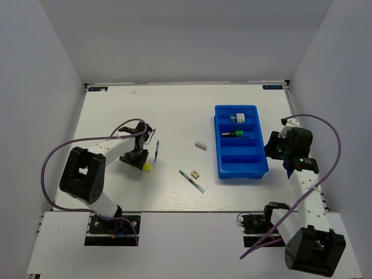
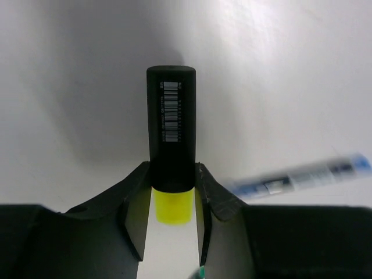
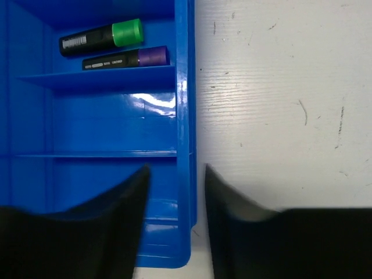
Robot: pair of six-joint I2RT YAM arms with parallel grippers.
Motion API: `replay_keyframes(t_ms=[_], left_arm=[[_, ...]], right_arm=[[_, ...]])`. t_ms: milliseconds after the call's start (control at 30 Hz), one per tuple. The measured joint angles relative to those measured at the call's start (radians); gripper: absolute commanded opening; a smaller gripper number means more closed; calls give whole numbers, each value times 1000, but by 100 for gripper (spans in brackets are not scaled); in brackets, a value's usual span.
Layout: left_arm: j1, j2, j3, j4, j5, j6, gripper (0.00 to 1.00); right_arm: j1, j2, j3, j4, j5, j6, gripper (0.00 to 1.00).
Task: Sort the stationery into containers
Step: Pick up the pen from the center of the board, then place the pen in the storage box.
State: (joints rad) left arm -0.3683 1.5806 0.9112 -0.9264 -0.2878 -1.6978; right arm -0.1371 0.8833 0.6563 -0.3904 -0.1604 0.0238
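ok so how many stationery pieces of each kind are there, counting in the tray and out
markers: 3 - yellow-capped marker, green-capped marker, purple-capped marker
pens: 2 - left pen, middle pen
erasers: 2 - grey eraser, tan eraser
boxes: 1 - blue-white box
total: 8

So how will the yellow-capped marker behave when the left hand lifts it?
The marker looks like a stiff, flat-sided plastic barrel, so it should lift without bending and is unlikely to roll if nudged on the table. The left hand flanks it near the yellow cap, off its middle, so the long end may dip. Its glossy surface could slip.
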Motion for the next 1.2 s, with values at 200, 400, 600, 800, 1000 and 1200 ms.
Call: replay_keyframes(t_ms=[200,400,600,800,1000,1200], left_arm=[[-153,6,255,102,-18,569,0],[-260,63,473,266,232,1118,0],[-349,277,767,407,554,1516,0],[-406,483,962,511,753,1714,0],[-419,610,1051,605,775,1843,0],[-450,621,991,756,726,1901,0]], right_arm=[[-1,0,0,-2,-33,-4,0],[-3,0,0,-3,-59,-5,0],[-5,-11,-1,-2,-108,-6,0],[-5,-20,-1,-2,-125,-8,0],[-5,-20,-1,-2,-128,-8,0],[-6,-19,-1,-2,-124,-8,0]])
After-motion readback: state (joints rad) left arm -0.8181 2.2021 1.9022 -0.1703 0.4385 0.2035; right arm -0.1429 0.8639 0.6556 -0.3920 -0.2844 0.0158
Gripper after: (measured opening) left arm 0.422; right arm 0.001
